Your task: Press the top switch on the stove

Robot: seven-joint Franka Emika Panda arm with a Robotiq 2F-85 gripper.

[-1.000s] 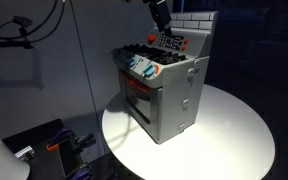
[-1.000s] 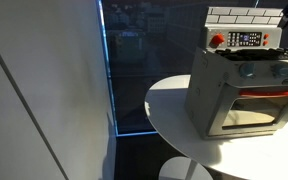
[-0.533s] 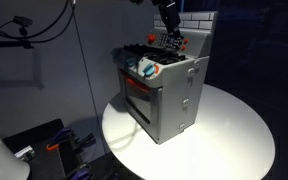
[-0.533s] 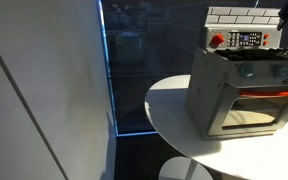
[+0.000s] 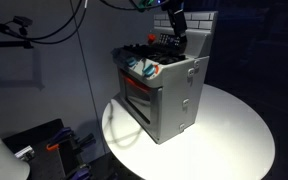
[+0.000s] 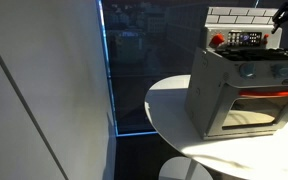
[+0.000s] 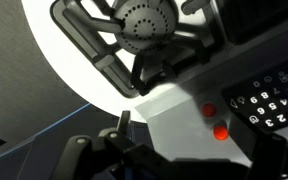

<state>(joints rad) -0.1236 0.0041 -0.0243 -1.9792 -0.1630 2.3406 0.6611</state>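
Observation:
The grey toy stove (image 5: 169, 95) stands on a round white table (image 5: 234, 135); it also shows in an exterior view (image 6: 239, 95). Its white brick back panel (image 6: 242, 15) carries a control strip with a red button (image 6: 217, 40) and a keypad. My gripper (image 5: 174, 22) hangs above the stove's rear, just in front of that panel, and shows at the frame edge (image 6: 287, 12). In the wrist view two red round buttons (image 7: 209, 110) sit next to the keypad (image 7: 269, 105), below a black burner (image 7: 144, 20). The gripper (image 7: 202, 132) is open and empty, not touching them.
A dark glass wall (image 6: 144, 70) stands behind the table. Cables hang at the upper left (image 5: 44, 25). Dark equipment with an orange part (image 5: 54, 145) sits low beside the table. The table rim (image 6: 164, 120) lies close to the stove's front.
My gripper has moved across the stove top toward the back panel and control strip. The stove has not moved.

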